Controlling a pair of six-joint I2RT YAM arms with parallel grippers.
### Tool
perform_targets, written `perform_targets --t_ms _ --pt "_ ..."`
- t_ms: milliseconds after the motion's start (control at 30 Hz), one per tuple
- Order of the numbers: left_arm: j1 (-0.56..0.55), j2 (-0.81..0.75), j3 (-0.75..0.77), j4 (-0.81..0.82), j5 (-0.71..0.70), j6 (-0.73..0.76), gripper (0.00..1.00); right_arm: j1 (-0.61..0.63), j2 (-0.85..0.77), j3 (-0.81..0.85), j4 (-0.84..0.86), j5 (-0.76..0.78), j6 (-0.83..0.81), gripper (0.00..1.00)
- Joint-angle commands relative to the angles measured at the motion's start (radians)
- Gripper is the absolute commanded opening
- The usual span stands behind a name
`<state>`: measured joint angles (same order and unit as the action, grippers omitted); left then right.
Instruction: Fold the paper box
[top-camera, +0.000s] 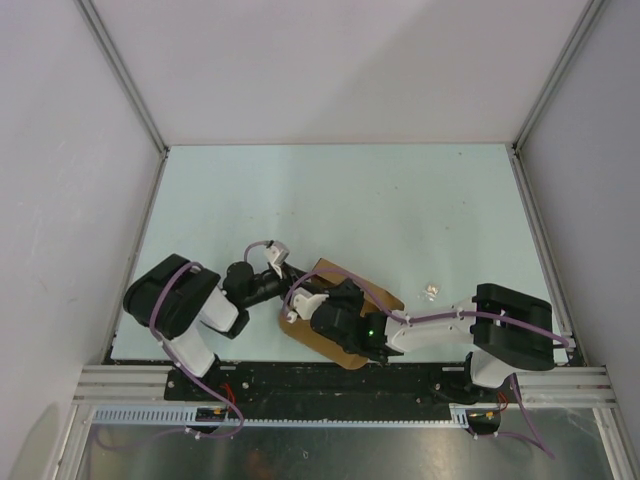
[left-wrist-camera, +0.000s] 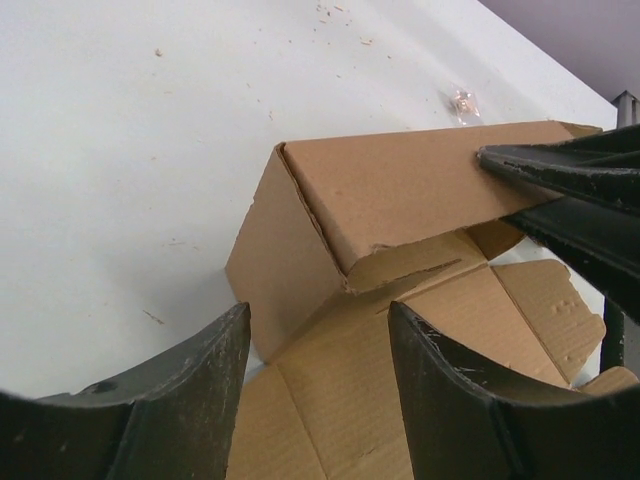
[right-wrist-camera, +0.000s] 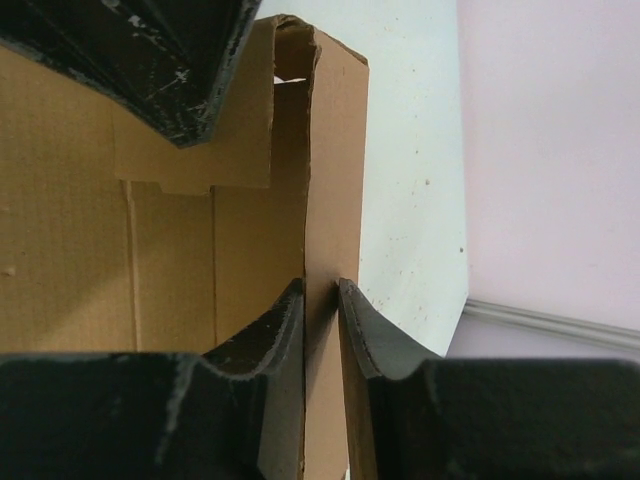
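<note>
Paper box wall pinched by R hand | L hand spread, hovering low

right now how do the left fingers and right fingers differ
The right fingers are nearly shut, pinching a raised flap of the cardboard box; the left fingers are spread open, holding nothing. The right fingers touch the cardboard; the left fingers are poised over its flat part. Both are black and at the same box.

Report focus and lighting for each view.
Top external: even, soft light, everything sharp. Left wrist: paper box crisp, left pincer softening toward the bottom edge. Right wrist: right pincer soft up close, table nearly washed out.
</note>
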<state>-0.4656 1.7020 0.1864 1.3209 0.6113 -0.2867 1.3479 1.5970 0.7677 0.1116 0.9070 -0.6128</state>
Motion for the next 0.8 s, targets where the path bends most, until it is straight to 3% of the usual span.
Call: perform_targets --t_ms 0,767 --pt "-0.005 -0.044 -0.011 0.357 -0.031 0.026 0.63 0.016 -0.014 -0.005 0.026 -0.048 0.048 0.24" --pt "-0.033 0.056 0.050 0.357 -0.068 0.041 0.61 0.011 -0.068 -0.005 -0.035 -0.097 0.122 0.29"
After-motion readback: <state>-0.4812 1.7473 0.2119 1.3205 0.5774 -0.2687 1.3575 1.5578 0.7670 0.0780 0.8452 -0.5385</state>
